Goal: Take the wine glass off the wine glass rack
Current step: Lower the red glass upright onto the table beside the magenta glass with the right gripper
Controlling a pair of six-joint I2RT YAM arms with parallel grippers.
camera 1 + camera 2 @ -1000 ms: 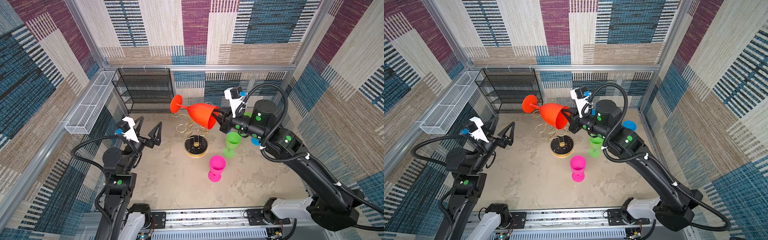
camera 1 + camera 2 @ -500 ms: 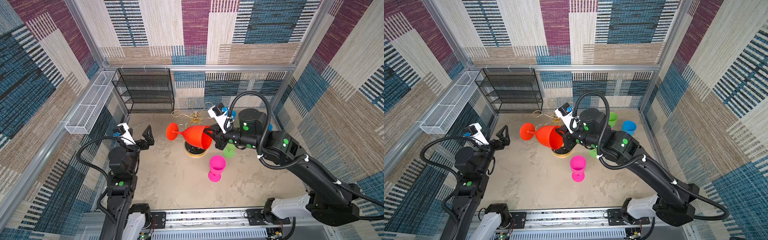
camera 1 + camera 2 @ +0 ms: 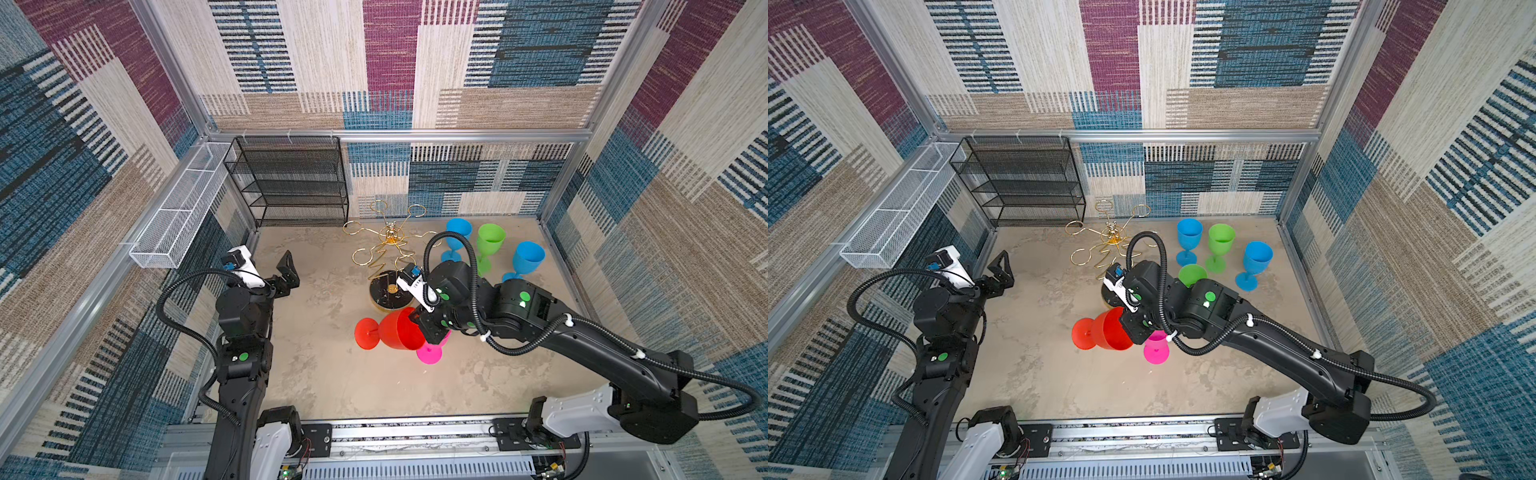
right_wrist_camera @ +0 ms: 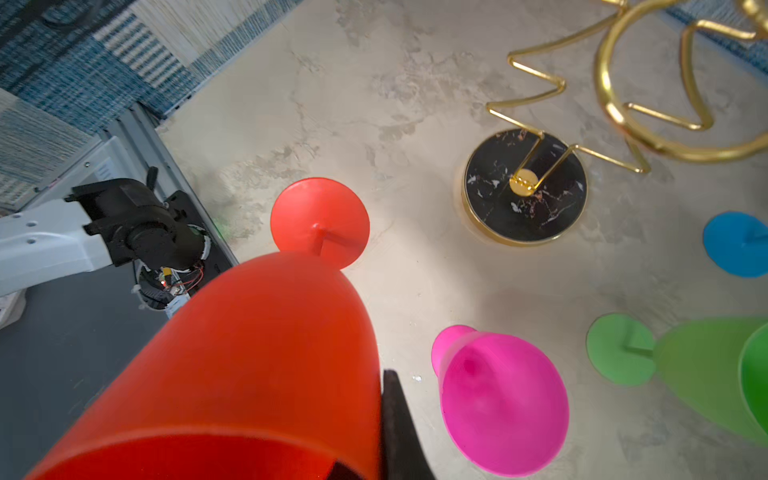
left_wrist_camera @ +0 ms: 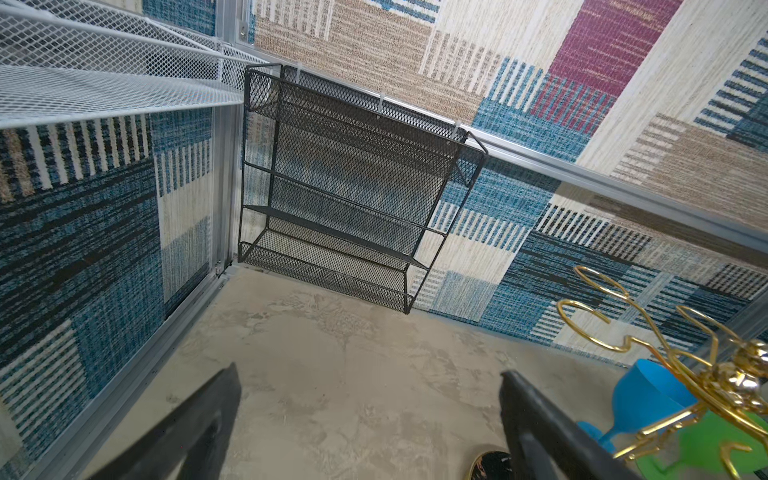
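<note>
Right gripper (image 3: 420, 329) pinched shut on the rim of the red wine glass (image 3: 392, 330), tilted foot-out just beside the pink glass (image 3: 430, 353), off the wine glass rack (image 3: 388, 291) behind it. To set down well, level the foot and lower clear of the pink one before releasing. Right wrist view alone shows its foot over bare table; top views show the rack bare and left gripper (image 3: 1000, 272) wide, empty.

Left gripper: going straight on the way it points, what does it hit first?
Probably the black shelf: the open left gripper aims at its lower tiers, with only bare floor between. The gold rack sits off to the side. Pitch is hard to judge; tilted lower, it would meet floor first.
</note>
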